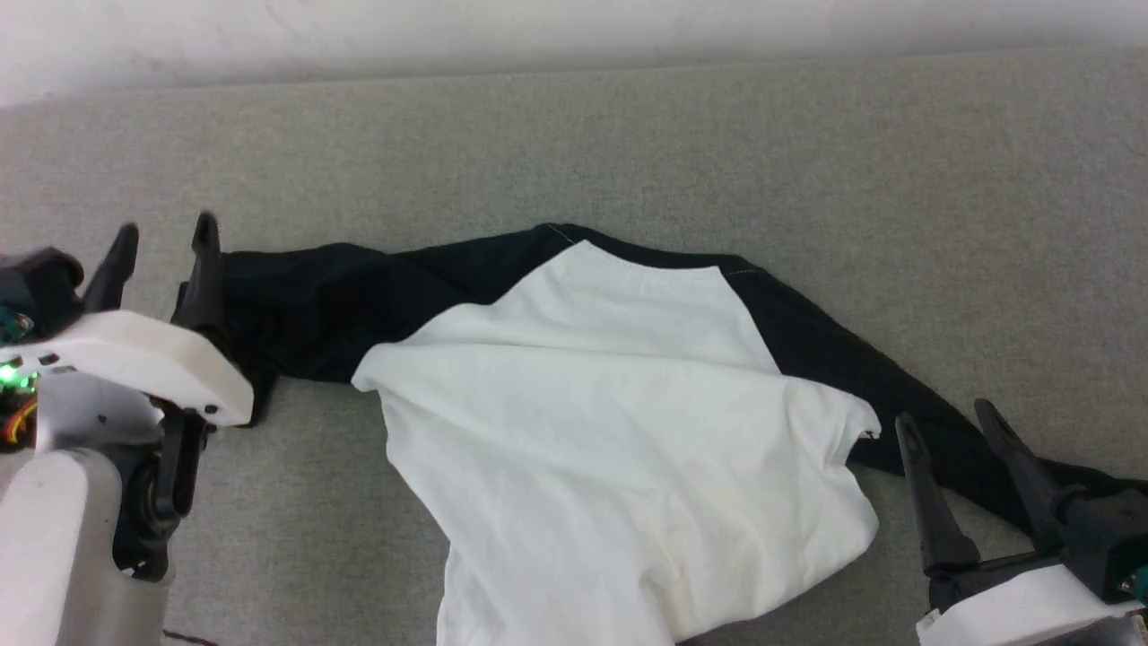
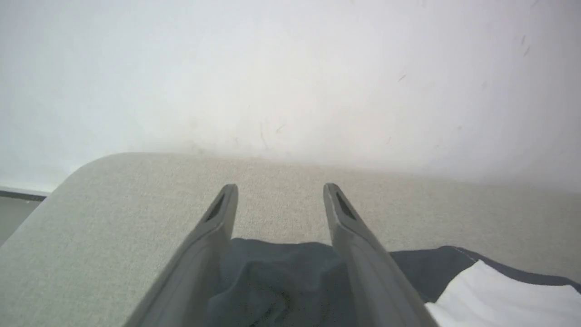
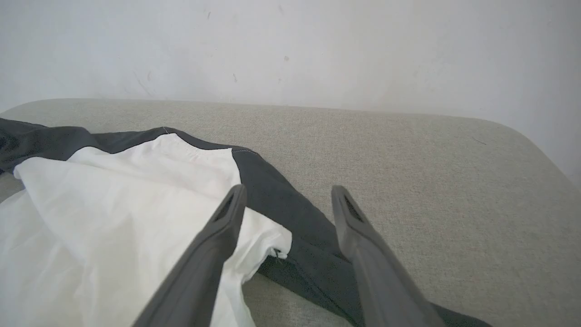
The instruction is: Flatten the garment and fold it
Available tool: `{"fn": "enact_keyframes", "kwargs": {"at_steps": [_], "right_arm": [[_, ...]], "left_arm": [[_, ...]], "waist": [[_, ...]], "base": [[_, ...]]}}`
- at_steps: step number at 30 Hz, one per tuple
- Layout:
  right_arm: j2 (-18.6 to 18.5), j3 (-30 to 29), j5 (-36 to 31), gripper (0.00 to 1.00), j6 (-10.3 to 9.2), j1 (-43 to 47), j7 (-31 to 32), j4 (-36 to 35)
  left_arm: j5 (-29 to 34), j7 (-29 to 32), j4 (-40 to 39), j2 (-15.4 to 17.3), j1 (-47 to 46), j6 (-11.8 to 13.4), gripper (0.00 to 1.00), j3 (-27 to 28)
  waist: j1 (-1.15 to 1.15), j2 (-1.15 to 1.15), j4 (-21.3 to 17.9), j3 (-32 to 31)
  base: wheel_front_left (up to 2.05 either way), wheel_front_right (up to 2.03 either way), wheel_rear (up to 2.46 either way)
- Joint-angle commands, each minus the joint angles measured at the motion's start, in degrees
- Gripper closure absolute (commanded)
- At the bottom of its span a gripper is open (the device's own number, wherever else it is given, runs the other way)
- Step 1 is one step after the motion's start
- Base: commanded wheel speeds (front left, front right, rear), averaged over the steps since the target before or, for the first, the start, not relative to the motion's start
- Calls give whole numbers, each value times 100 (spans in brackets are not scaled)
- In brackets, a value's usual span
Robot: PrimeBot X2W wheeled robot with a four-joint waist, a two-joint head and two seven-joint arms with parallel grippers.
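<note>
The grey fabric-covered surface (image 1: 628, 135) stretches ahead of both pincers to a pale wall (image 1: 538, 27) beyond their fingertips. From the wrist views its far corners look rounded, one outward of each pincer.

The garment (image 1: 610, 431) lies on this surface between the two pincers, loosely spread and creased rather than flat. Its white body fills the middle ground, inward of each pincer, with a broad fold running across it, and it reaches toward the near edge. The black neck trim sits on the side farthest from the pincers.

One black sleeve, bunched and rumpled, runs out to the left pincer (image 1: 168, 226). That pincer is released, its fingers spread wide and gripping nothing. In the left wrist view the left pincer (image 2: 278, 186) hangs over the sleeve's end, with dark cloth lying beneath the gap between the fingers and bare surface ahead of the tips.

The other black sleeve slants out to the right pincer (image 1: 943, 413), which also stands released with its fingers well apart. In the right wrist view the right pincer (image 3: 288, 187) looks down on this sleeve passing beneath the gap, holding none of it. A loose white corner of the body lies just beside the inner finger there, with a small dark speck at its tip.

A green light (image 1: 9, 377) glows on the left wrist, behind the fingers.
</note>
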Motion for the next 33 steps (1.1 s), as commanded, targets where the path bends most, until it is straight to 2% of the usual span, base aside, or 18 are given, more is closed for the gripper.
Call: {"fn": "enact_keyframes", "kwargs": {"at_steps": [1, 4, 8, 12, 16, 22, 24, 25, 26, 29, 33], "right_arm": [[15, 7, -3, 0, -5, 0, 25, 24], [15, 28, 36, 0, -5, 86, 33, 60], [15, 64, 70, 0, -5, 199, 30, 83], [15, 61, 96, 0, -5, 278, 10, 91], [15, 77, 102, 0, -5, 299, 25, 94], [15, 98, 55, 0, -5, 203, 84, 67], [15, 110, 42, 0, -5, 165, 105, 68], [15, 120, 38, 0, -5, 150, 115, 67], [15, 126, 37, 0, -5, 138, 123, 66], [15, 101, 48, 0, -5, 133, 127, 71], [15, 61, 69, 0, -5, 151, 116, 100]], "left_arm": [[73, -30, -190, 21, -80, 16, 0, -7], [107, 245, -731, 98, 69, -27, 0, -199], [146, 920, -1428, 235, 684, -91, 0, -704], [221, 1257, -1893, 35, 1546, 127, 0, -1272], [328, 1274, -1615, -322, 2147, 405, 0, -1740], [102, 1185, -700, -820, 2043, 241, 0, -2101], [141, 1233, -304, -871, 1875, 189, 0, -2195], [200, 1237, -138, -869, 1782, 174, 35, -2233], [213, 1214, -25, -904, 1697, 171, 100, -2234], [123, 1166, 7, -974, 1569, 135, 100, -2175], [-22, 1230, -417, -819, 1740, 171, 100, -2005]], "waist": [[0, 0, 55, -193], [0, 0, 69, -362], [0, 0, 63, -487], [0, 0, 58, -496], [0, 0, 63, -437], [0, 0, 77, -292], [0, 0, 69, -275], [0, 0, 59, -266], [0, 0, 51, -262], [0, 0, 45, -276], [0, 0, 64, -309]], "base": [[0, 0, 0], [0, 0, 0], [0, 0, 0], [0, 0, 0], [0, 0, 0], [0, 0, 0], [0, 0, 0], [0, 0, 0], [0, 0, 0], [0, 0, 0], [0, 0, 0]]}}
